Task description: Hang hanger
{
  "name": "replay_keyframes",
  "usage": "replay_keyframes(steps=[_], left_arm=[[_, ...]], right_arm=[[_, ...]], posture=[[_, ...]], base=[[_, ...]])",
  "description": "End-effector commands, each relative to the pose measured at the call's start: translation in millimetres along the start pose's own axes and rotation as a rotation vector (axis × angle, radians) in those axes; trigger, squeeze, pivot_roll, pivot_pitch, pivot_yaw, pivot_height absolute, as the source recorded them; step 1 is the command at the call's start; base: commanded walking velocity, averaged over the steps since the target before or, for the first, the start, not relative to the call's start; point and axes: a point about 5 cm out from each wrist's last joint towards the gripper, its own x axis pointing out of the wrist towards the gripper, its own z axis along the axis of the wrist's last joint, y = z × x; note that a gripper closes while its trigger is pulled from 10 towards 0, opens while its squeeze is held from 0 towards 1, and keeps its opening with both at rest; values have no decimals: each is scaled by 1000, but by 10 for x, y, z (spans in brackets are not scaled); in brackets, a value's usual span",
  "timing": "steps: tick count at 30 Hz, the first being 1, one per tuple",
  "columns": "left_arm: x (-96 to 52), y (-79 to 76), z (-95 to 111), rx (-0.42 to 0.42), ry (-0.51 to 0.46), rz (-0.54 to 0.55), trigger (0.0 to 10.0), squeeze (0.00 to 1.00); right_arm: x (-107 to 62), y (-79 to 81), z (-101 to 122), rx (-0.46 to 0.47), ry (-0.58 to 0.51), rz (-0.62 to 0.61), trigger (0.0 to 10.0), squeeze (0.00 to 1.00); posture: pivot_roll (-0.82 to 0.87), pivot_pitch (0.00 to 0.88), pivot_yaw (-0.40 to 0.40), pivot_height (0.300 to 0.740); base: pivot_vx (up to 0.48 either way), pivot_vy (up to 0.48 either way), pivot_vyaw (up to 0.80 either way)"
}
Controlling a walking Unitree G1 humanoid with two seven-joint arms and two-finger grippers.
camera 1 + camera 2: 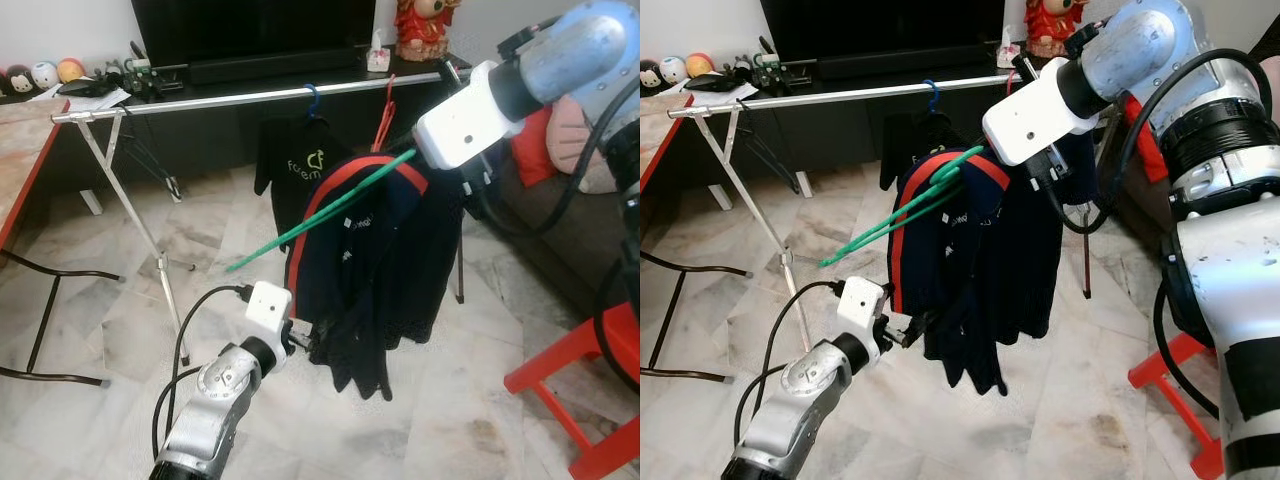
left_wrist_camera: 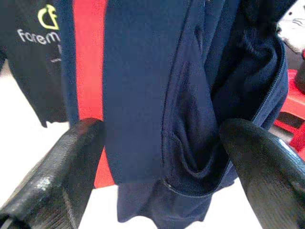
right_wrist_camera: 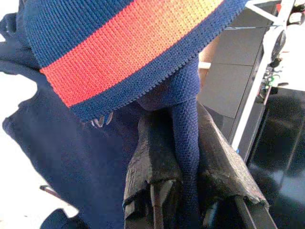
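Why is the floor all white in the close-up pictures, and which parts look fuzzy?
Left wrist view: the floor behind the navy jacket is overexposed, and the near fingers are blurred. Right wrist view: bright background, sharp knit collar, soft fingers. Left eye view: sharp overall, floor tiles brightly lit.

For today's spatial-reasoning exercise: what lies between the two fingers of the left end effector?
In the left wrist view, the navy jacket with its red stripe hangs between the open fingers of the left end effector.

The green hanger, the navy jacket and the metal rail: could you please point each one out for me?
green hanger (image 1: 300,232): left eye view, on its long straight arm.
navy jacket (image 1: 1025,260): right eye view, on the front panel.
metal rail (image 1: 200,103): left eye view, on the bare bar.
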Motion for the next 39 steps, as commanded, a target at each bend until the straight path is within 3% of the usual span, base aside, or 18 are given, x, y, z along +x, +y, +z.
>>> replay_keyframes(steps=[1, 3, 7, 16, 22, 23, 24, 25, 32, 33, 34, 35, 39], left_arm=[[11, 8, -13, -13, -3, -12, 10000, 0], [22, 35, -20, -9, -3, 1, 10000, 0], [9, 209, 17, 21, -16, 126, 10000, 0], [5, 306, 26, 26, -34, 196, 10000, 0], [70, 255, 72, 1, -74, 129, 10000, 0], [127, 128, 69, -22, -63, 9, 10000, 0], [127, 128, 69, -22, -63, 9, 10000, 0], [166, 15, 54, -32, -45, -93, 10000, 0], [181, -58, 68, -64, -63, -176, 10000, 0], [176, -73, 66, -66, -63, -189, 4235, 0], [173, -82, 63, -66, -62, -197, 4235, 0], [168, -88, 55, -70, -59, -195, 0, 0], [158, -80, 47, -69, -57, -199, 0, 0]], right_arm=[[-196, -148, 101, -57, -7, -64, 10000, 0], [-209, -136, 95, -55, -11, -59, 10000, 0], [-259, -127, 77, -47, -1, -60, 10000, 0], [-262, -107, 67, -37, -8, -48, 10000, 0], [-260, -108, 85, -38, -23, -33, 10000, 0], [-268, -111, 89, -39, -25, -32, 10000, 0], [-268, -111, 89, -39, -25, -32, 10000, 0], [-275, -109, 90, -40, -26, -29, 10000, 0], [-294, -114, 92, -38, -26, -31, 10000, 0], [-293, -116, 92, -38, -26, -33, 10000, 0], [-292, -118, 92, -37, -26, -34, 10000, 0], [-284, -115, 89, -36, -23, -34, 10000, 0], [-276, -111, 80, -32, -16, -36, 10000, 0]], posture=[[-230, 0, 31, 740], [-235, 0, 34, 740], [-241, 0, 35, 740], [-239, 0, 31, 740], [-239, 0, 31, 740], [-254, 0, 30, 740], [-254, 0, 30, 740], [-258, 0, 30, 740], [-263, 0, 31, 740], [-263, 0, 31, 740], [-263, 0, 31, 740], [-256, 0, 27, 740], [-255, 0, 27, 740]], base=[[0, 0, 0], [0, 0, 0], [0, 0, 0], [0, 0, 0], [0, 0, 0], [0, 0, 0], [0, 0, 0], [0, 0, 0], [0, 0, 0], [0, 0, 0], [0, 0, 0], [0, 0, 0], [0, 0, 0]])
